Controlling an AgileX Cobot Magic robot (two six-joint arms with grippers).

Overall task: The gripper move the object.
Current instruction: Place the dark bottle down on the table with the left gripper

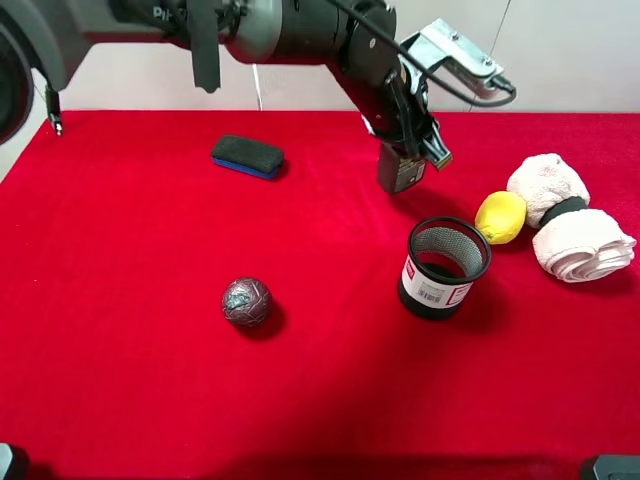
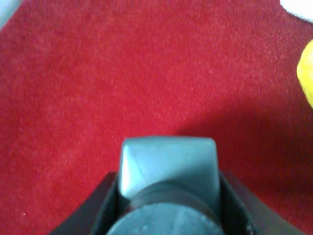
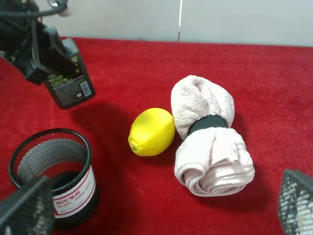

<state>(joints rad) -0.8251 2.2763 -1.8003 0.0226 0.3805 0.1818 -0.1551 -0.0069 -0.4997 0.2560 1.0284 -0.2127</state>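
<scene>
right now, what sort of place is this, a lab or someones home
Probably a robot test bench, not a home: a plain red cloth as the work surface, the left gripper holding a bottle, and unrelated props: a lemon, a mesh cup, a rolled towel.

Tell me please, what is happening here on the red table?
The left gripper holds a small dark pump bottle lifted off the red cloth, behind the black mesh cup. A lemon and a rolled towel lie right of the cup. A dark eraser block and a metallic ball sit apart on the left, untouched.
</scene>
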